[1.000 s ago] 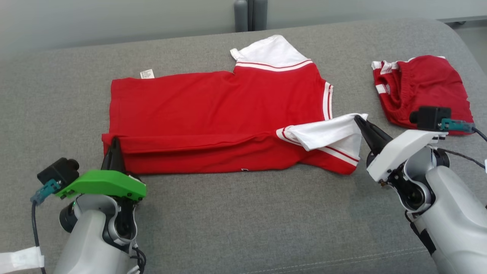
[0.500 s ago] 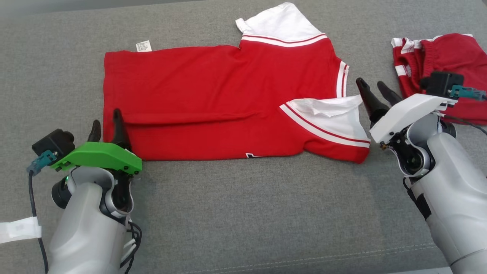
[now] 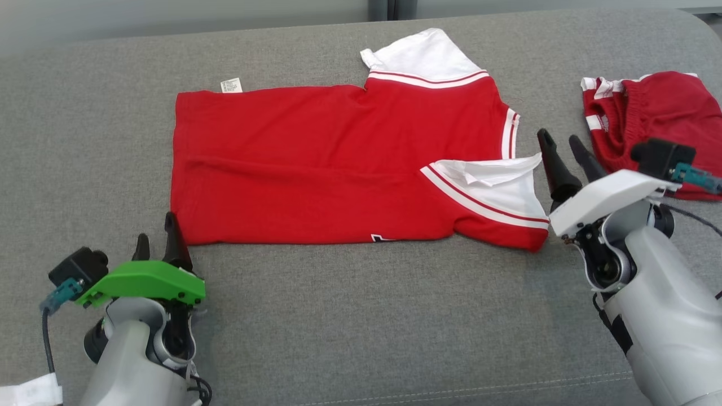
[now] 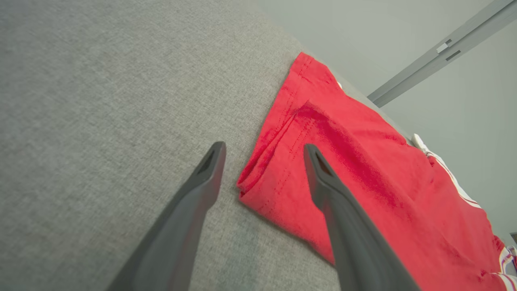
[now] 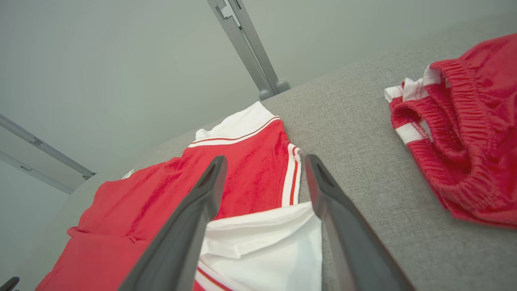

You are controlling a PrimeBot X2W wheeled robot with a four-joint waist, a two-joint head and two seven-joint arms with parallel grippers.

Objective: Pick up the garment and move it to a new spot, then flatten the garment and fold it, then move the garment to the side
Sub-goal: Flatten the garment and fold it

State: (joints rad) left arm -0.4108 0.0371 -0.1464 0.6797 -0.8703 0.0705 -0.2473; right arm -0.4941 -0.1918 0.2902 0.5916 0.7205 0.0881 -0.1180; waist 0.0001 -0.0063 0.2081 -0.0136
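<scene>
The garment (image 3: 333,163) is a red shirt with white sleeves, lying flat on the grey cushion with its near edge folded over and one white sleeve (image 3: 491,186) laid on top at the right. My left gripper (image 3: 153,237) stands open just off the shirt's near left corner (image 4: 258,186), holding nothing. My right gripper (image 3: 561,149) stands open beside the folded white sleeve (image 5: 266,238), apart from the cloth. In the left wrist view the left gripper (image 4: 262,153) frames that corner. In the right wrist view the right gripper (image 5: 264,165) looks over the sleeve.
A second red garment (image 3: 648,124) with white stripes lies bunched at the far right of the cushion (image 3: 361,327). A white tag (image 3: 231,85) sticks out at the shirt's far left corner. A grey post (image 5: 246,44) rises behind the cushion.
Both grippers opened and let go of the shirt, whose near edge and white sleeve now lie flat on it. Both grippers drew back a little. The head camera has shifted.
</scene>
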